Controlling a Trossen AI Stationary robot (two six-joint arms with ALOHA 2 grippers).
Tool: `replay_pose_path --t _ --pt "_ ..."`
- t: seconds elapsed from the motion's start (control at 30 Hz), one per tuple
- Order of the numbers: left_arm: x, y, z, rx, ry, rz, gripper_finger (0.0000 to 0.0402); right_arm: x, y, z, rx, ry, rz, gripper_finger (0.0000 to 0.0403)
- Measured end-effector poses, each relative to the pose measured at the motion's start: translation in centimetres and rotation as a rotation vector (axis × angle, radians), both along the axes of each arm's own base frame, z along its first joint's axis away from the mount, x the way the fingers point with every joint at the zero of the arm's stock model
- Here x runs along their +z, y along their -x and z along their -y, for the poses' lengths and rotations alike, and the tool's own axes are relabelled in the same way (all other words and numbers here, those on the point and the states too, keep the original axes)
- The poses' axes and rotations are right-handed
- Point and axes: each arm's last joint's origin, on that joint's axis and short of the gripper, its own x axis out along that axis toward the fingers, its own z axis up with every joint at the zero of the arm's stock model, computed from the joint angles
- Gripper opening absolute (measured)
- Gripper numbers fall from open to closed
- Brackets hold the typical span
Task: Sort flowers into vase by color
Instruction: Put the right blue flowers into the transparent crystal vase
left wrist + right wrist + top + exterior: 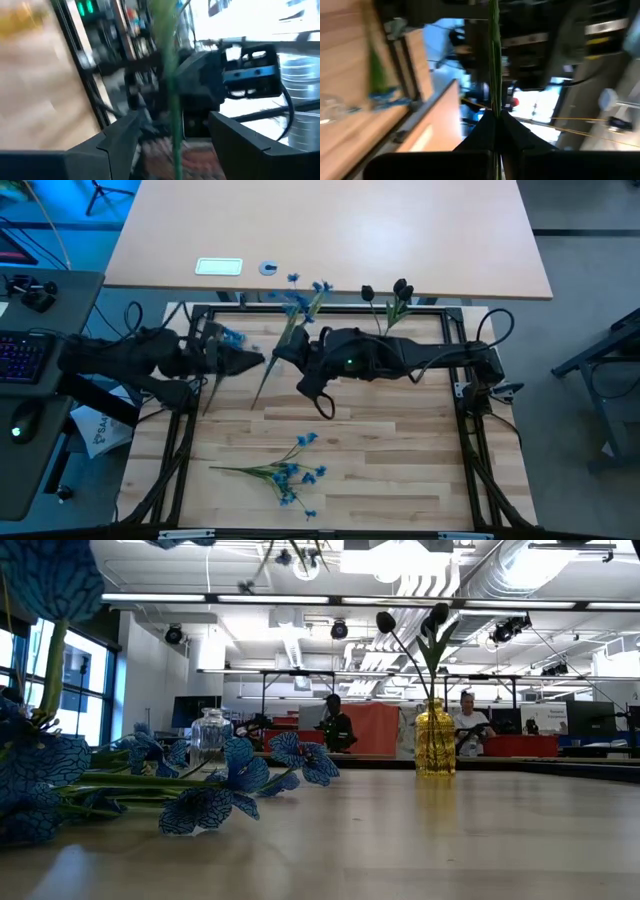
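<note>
Both wrist views are smeared by motion blur, so the green stem [172, 100] between the left gripper's fingers [125, 135] cannot be judged as touched or free. In the low view, the blue sprig [60, 780] left of the yellow vase [435, 740] is cut by the frame edge. The people behind the vase are too small to make out.

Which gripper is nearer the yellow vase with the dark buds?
Right. The right gripper is high up, to the left of the yellow vase; the left gripper lies farther off, past it.
</note>
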Motion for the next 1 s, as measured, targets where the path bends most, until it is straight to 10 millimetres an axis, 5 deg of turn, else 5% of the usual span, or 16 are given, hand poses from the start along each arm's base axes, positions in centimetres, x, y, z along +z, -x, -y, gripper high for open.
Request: replay_pose_path --t 0.17,0.47,1.0 --pt "-0.5 -1.8 0.2 -0.113 0.165 -0.008 0.0227 0.1 0.0 -0.4 0.019 0.027 0.004 0.0" --pt "-0.5 -4.0 0.1 -0.208 0.186 0.041 0.0219 0.1 0.0 -0.5 0.018 0.028 0.002 0.0" --pt "-0.1 -2.8 -1.4 -0.166 0.141 0.047 0.0059 0.1 0.0 -0.2 0.002 0.003 0.007 0.0001"
